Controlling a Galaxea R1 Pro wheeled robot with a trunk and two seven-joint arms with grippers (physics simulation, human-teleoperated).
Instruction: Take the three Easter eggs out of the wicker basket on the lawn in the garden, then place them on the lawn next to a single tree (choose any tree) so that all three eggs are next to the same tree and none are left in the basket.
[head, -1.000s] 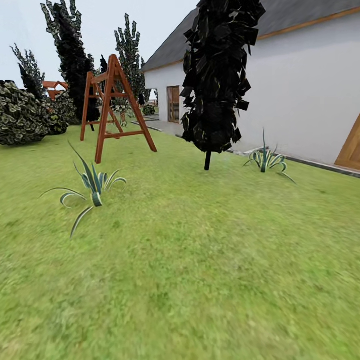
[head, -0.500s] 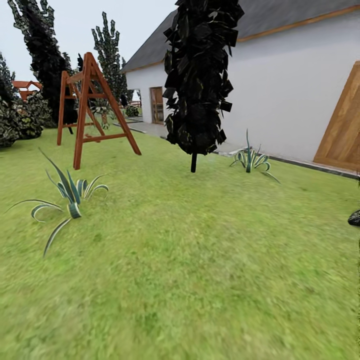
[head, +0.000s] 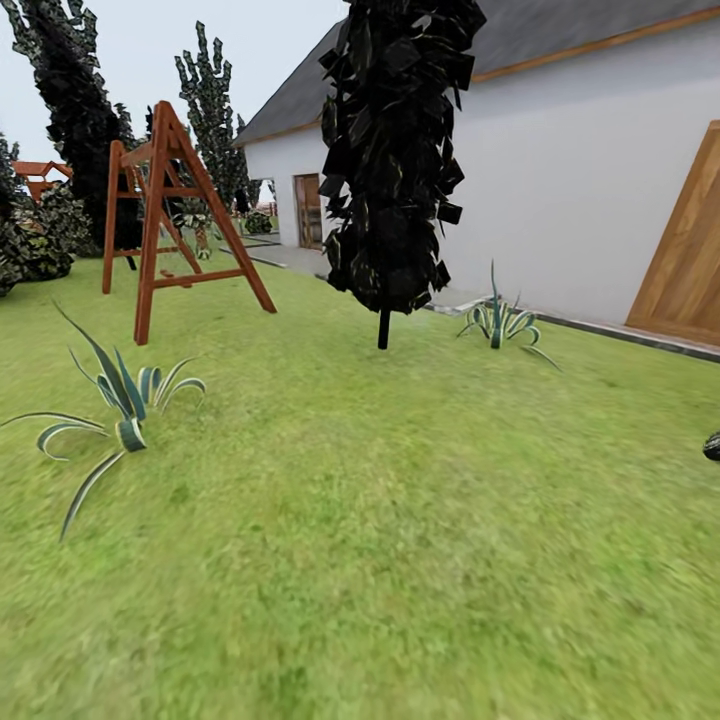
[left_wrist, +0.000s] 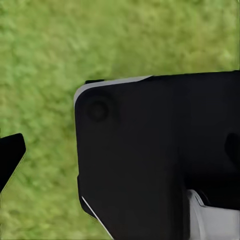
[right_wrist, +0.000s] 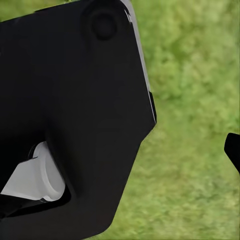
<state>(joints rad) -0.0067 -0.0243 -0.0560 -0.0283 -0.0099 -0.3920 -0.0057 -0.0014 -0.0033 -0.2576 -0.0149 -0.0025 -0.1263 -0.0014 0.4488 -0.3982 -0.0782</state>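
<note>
Underfoot, the lawn (head: 380, 560) spread wide and mottled green, and both wrist views looked down on the same grass past a large black body of the robot. One dark tip showed at the edge of the left wrist view and one at the edge of the right wrist view, too little to tell whether either claw stood apart or together. Nearest on the left of the head view, a spiky striped plant (head: 120, 420) grew from the grass. At the right edge a small dark object (head: 712, 446) lay low, too cut off to identify. Farther on stood the tree (head: 395, 160), thin trunk under a dense dark crown, with a second striped plant (head: 500, 322) beside it. A reddish wooden frame (head: 165, 215) stood to the left. Behind rose the white house (head: 580, 180), then taller dark trees (head: 70, 100).
</note>
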